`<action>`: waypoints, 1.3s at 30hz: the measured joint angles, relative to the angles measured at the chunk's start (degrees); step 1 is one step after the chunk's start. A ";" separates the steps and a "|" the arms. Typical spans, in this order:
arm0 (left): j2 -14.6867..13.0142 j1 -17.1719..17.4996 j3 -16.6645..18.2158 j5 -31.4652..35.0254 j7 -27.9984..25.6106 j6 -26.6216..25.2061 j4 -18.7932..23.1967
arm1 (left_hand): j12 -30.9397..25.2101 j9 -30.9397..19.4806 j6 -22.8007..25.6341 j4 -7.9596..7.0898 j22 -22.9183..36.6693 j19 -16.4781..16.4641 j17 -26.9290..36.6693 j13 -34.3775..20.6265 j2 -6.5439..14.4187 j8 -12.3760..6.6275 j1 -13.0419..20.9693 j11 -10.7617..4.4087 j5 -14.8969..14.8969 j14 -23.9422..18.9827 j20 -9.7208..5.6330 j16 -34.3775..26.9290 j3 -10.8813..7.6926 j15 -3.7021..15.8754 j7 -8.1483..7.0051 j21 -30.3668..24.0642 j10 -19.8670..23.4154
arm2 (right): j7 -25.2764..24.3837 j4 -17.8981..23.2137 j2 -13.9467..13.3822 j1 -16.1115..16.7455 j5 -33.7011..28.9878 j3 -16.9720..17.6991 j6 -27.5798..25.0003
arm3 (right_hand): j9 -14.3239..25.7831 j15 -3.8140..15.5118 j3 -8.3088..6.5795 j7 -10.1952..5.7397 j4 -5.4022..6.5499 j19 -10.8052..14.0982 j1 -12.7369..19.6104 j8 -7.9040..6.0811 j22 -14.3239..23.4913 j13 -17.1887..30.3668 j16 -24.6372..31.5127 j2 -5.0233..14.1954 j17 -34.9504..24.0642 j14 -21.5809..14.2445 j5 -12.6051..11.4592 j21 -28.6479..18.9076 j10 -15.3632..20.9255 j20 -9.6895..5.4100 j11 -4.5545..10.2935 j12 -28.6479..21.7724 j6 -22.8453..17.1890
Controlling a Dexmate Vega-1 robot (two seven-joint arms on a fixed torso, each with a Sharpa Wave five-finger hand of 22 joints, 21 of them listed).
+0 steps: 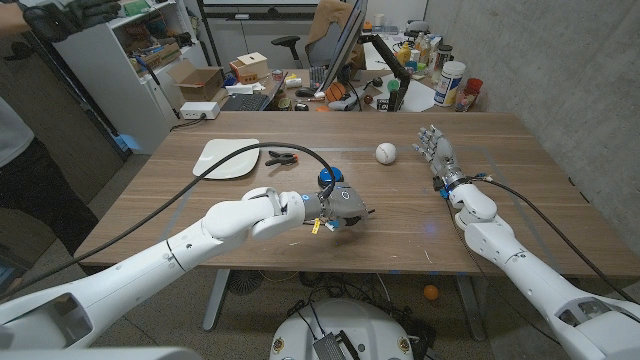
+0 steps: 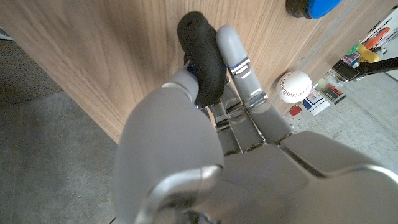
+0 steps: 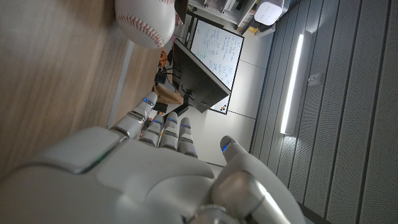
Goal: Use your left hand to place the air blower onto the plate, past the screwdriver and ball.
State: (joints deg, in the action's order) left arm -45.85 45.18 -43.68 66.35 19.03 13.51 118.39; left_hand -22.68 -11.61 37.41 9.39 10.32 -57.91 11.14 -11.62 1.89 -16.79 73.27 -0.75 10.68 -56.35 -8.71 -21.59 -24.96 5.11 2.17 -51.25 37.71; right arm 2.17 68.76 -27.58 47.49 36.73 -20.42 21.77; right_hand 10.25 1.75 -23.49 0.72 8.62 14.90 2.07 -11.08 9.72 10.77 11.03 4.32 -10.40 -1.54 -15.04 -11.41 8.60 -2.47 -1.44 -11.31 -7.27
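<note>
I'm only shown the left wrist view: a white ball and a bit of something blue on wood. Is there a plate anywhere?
Observer: Yes. The head view shows a white plate at the far left of the table.
Operator: Anything next to it?
Observer: A screwdriver lies just right of it, not touching it.
Operator: And the other hand?
Observer: The right hand is right of the ball, fingers spread, holding nothing.
</note>
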 measured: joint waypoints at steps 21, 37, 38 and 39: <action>-1.16 2.76 2.96 -1.61 -3.47 -3.83 3.36 | 0.40 0.01 0.62 -0.39 0.00 0.01 0.00 0.02 0.22 0.18 1.13 -0.72 -0.21 -0.01 -0.02 0.44 0.42 0.00 -0.61 -0.50 0.36 | -0.34 1.76 -0.74 0.54 -0.20 0.03 -0.54 | 0.00 0.00 0.00 0.00 0.00 0.00 0.00 0.00 0.00 0.00 0.00 0.00 -0.01 0.00 0.00 0.00 0.00 0.00 0.00 0.00 0.00; -2.75 4.75 5.64 -2.29 -2.59 -6.62 6.80 | 0.90 0.05 1.51 -0.61 0.01 0.02 0.00 0.05 0.31 0.36 1.35 -1.10 -0.27 -0.01 -0.02 0.83 0.83 0.00 -1.14 -0.89 0.74 | -1.21 3.95 -1.42 1.36 -0.46 0.23 -0.90 | 0.00 0.00 0.00 0.00 0.00 -0.01 0.00 0.00 0.00 0.00 0.00 0.00 -0.15 0.00 0.00 0.00 -0.01 0.01 0.00 0.00 0.00; -2.91 5.02 5.98 -2.30 -2.44 -6.87 7.15 | 0.91 0.04 1.51 -0.68 0.01 0.02 0.00 0.05 0.31 0.45 1.35 -1.10 -0.27 -0.01 -0.02 0.88 0.90 0.00 -1.14 -0.88 0.74 | -1.27 4.03 -1.45 1.39 -0.51 0.23 -0.92 | 0.00 0.00 0.00 0.00 0.00 -0.01 0.00 0.00 0.00 0.00 0.00 0.00 -0.15 0.00 0.00 0.00 0.00 0.01 0.00 0.00 0.00; -3.13 5.28 6.34 -2.39 -2.19 -7.16 7.59 | 1.03 0.04 1.51 -0.68 0.01 0.02 0.00 0.06 0.32 0.45 1.34 -1.10 -0.27 -0.01 -0.02 0.89 0.90 0.00 -1.14 -0.88 0.74 | -1.32 4.18 -1.48 1.41 -0.57 0.23 -0.97 | 0.00 0.00 0.00 0.00 0.00 -0.01 0.00 0.00 0.00 0.00 0.00 0.00 -0.15 0.00 0.00 0.00 -0.01 0.01 0.00 0.00 0.00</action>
State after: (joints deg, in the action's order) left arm -48.98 50.46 -37.34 63.96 16.84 6.34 125.98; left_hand -21.65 -11.57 38.92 8.71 10.33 -57.90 11.14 -11.56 2.21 -16.34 74.61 -1.86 10.41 -56.36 -8.73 -20.70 -24.06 5.11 1.03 -52.14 38.45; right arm 0.85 72.94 -29.05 48.90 36.16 -20.19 20.81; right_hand 10.25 1.75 -23.49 0.72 8.62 14.89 2.07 -11.08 9.72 10.77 11.03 4.32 -10.55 -1.54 -15.04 -11.41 8.59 -2.46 -1.44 -11.31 -7.27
